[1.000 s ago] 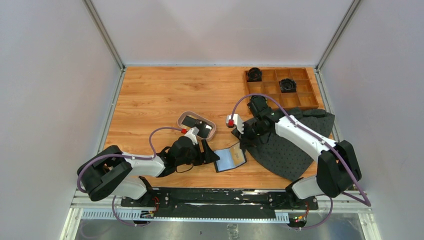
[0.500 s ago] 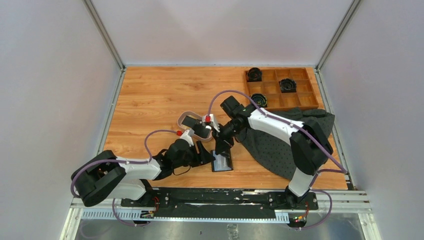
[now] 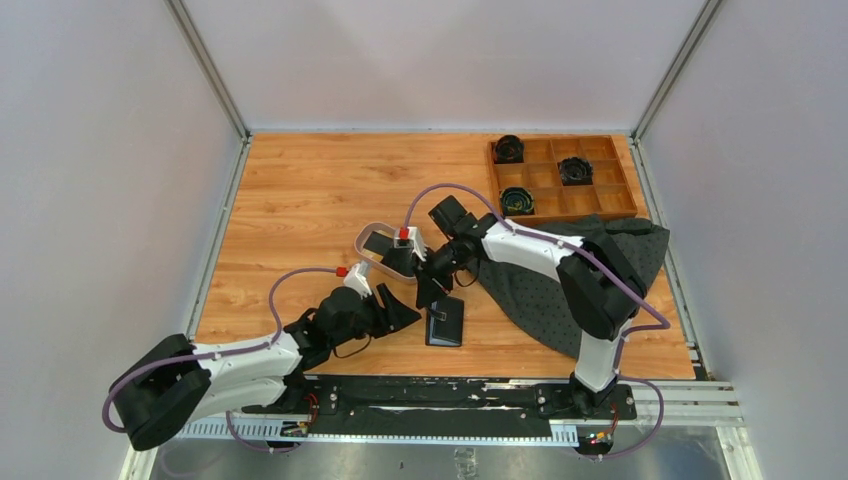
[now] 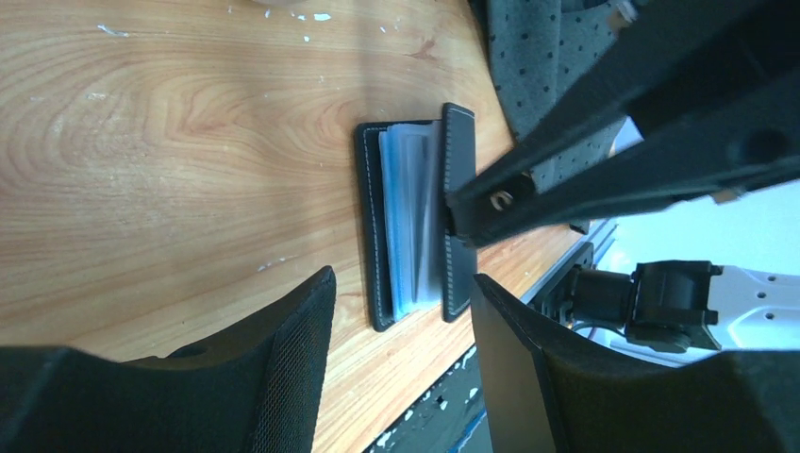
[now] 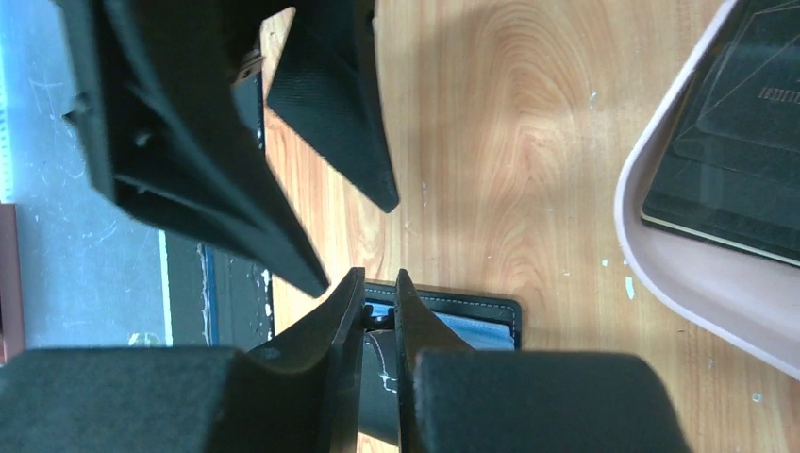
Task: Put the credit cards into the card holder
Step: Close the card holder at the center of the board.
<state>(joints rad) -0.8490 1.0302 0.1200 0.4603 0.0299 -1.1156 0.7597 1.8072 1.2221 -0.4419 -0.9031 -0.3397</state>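
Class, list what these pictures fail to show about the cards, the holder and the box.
1. How many cards lie in the tray: top view, right arm covers part; right wrist view cuts it off.
2. Whether the holder holds cards: left wrist view, inside blurred, seen edge-on.
3. What the black items in the box are: top view, too small.

Flat wooden counter (image 3: 300,190): orange-brown, darker wavy grain, few small white specks.
Small black leather-like bifold card holder (image 4: 370,226): black covers, pale stitching line along edge, inner sleeves pale blue-grey.
Oval plastic tray (image 5: 679,274): pale pink rim.
Thin flat plastic credit cards (image 5: 741,142) in tray: black, one with thin yellowish edge line.
Soft cloth (image 3: 540,290): dark grey, small black dots.
Wooden compartment box (image 3: 555,140): red-brown.
Left tool (image 4: 401,276): black; pads (image 4: 292,349) with fine mesh pattern.
Right arm (image 3: 530,248): white shells, black joints.
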